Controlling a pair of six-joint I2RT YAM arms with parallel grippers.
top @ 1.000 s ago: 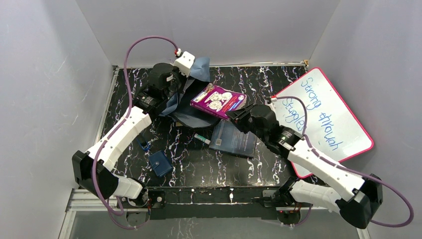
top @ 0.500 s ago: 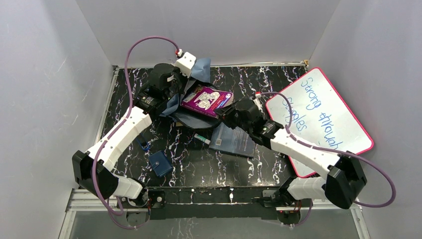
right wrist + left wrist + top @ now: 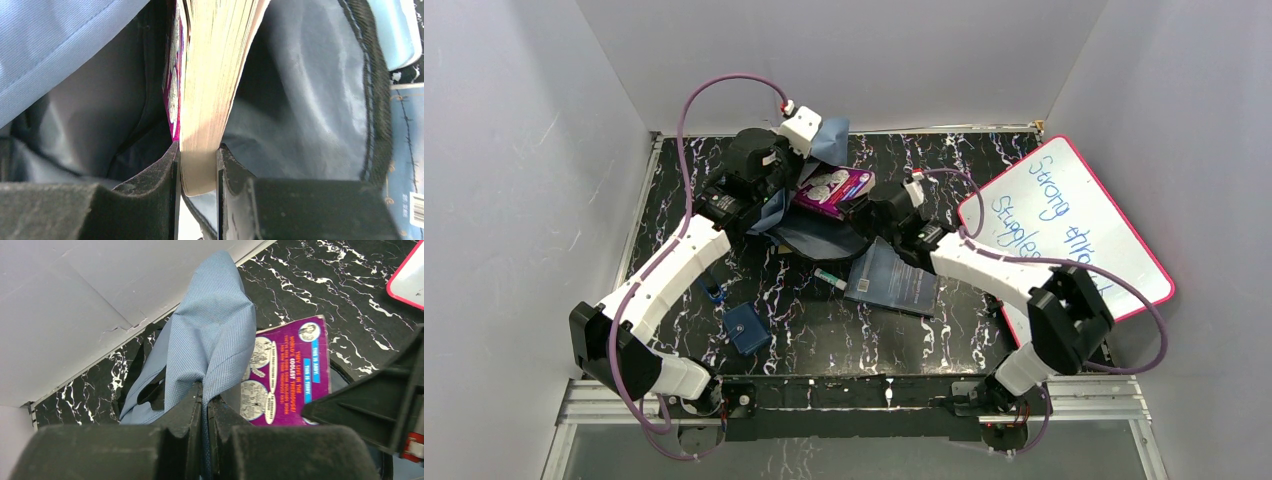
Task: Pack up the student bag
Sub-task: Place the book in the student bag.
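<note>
Far-left part of the black marbled desk (image 3: 984, 165) is where the student bag (image 3: 776, 208) sits, kinda slumped and crumpled. As far as I can tell the lump runs roughly far-to-near, with its dark mouth facing right and a bit near, toward the right arm. The left tool (image 3: 204, 400) is pinched shut on a fold of the blue fabric, holding that flap up by the far wall so the mouth gapes. The right tool (image 3: 197, 155) is clamped on the near edge of a purple book (image 3: 832, 188), page edges showing between the fingers. The book's long axis points left into the opening, and its far end is already inside the grey lining. Just near the bag lie a marker (image 3: 830, 277) and a dark blue book (image 3: 894, 280). A small blue pouch (image 3: 747, 328) sits well apart at near left, and a pink-rimmed whiteboard (image 3: 1074, 230) is off to the right
</note>
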